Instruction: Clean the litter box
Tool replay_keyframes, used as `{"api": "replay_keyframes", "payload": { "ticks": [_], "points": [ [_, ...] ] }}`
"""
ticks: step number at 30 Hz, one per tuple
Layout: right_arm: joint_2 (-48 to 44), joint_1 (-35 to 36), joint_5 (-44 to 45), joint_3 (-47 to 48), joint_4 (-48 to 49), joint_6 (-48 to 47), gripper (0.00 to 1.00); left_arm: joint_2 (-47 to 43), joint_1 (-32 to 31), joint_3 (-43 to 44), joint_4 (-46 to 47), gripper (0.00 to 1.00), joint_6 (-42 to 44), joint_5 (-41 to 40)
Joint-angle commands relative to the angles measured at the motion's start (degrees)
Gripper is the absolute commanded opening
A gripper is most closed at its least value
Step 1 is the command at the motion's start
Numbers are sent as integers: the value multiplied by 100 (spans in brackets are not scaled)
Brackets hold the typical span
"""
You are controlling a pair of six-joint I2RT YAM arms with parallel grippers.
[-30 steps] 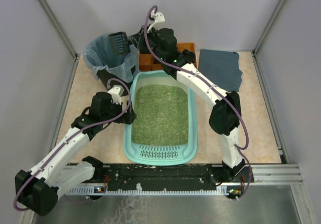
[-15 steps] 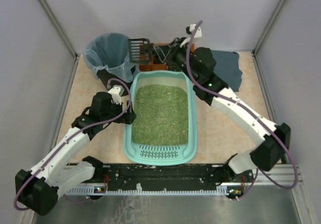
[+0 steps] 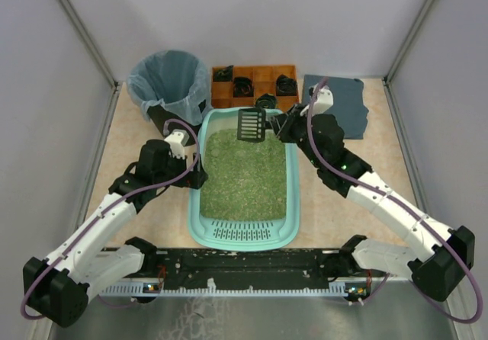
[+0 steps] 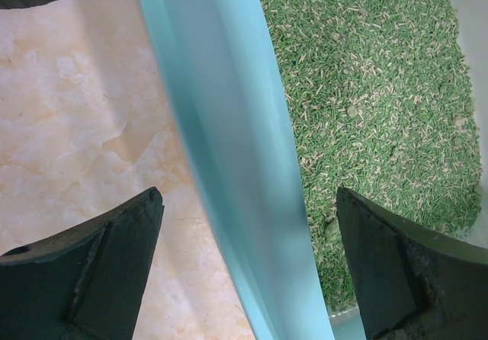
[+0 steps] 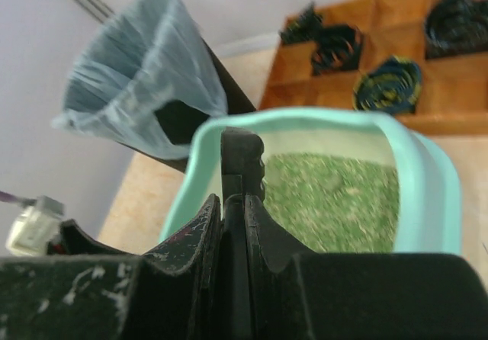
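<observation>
1. The litter box (image 3: 244, 235) lies in the middle of the table, its slotted lip toward the arm bases, with green litter (image 3: 244, 172) spread across its floor.
2. The left gripper (image 3: 197, 176) straddles the box's left wall. Its fingers (image 4: 114, 256) are spread wide, one over the bare table and the other over the litter, and neither touches the wall.
3. The right gripper (image 3: 280, 126) is pinched on the handle of a black slotted scoop (image 3: 252, 125). The scoop head hangs over the far end of the box, above the litter.
4. Just beyond the far left corner of the box stands a black bin (image 3: 158, 115) lined with a pale blue bag (image 3: 145, 73).
5. Behind the far rim sits an orange compartmented tray (image 3: 260, 82), with dark coiled items (image 3: 242, 86) in some cells.
6. A dark grey-blue cloth (image 3: 339, 100) lies flat to the right of that tray.
7. The table (image 3: 396, 157) is beige and marbled, with plain grey walls (image 3: 267, 20) enclosing it.
</observation>
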Motion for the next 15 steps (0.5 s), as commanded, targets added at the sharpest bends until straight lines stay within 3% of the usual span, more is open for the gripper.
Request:
{"api": "replay_keyframes", "payload": {
  "ticks": [1, 15],
  "points": [
    [-40, -26, 473, 121, -819, 490, 0, 9, -18, 9, 41, 99, 43, 115],
    [1773, -24, 1012, 1363, -2428, 1865, 0, 58, -25, 20, 12, 99, 31, 79]
  ]
}}
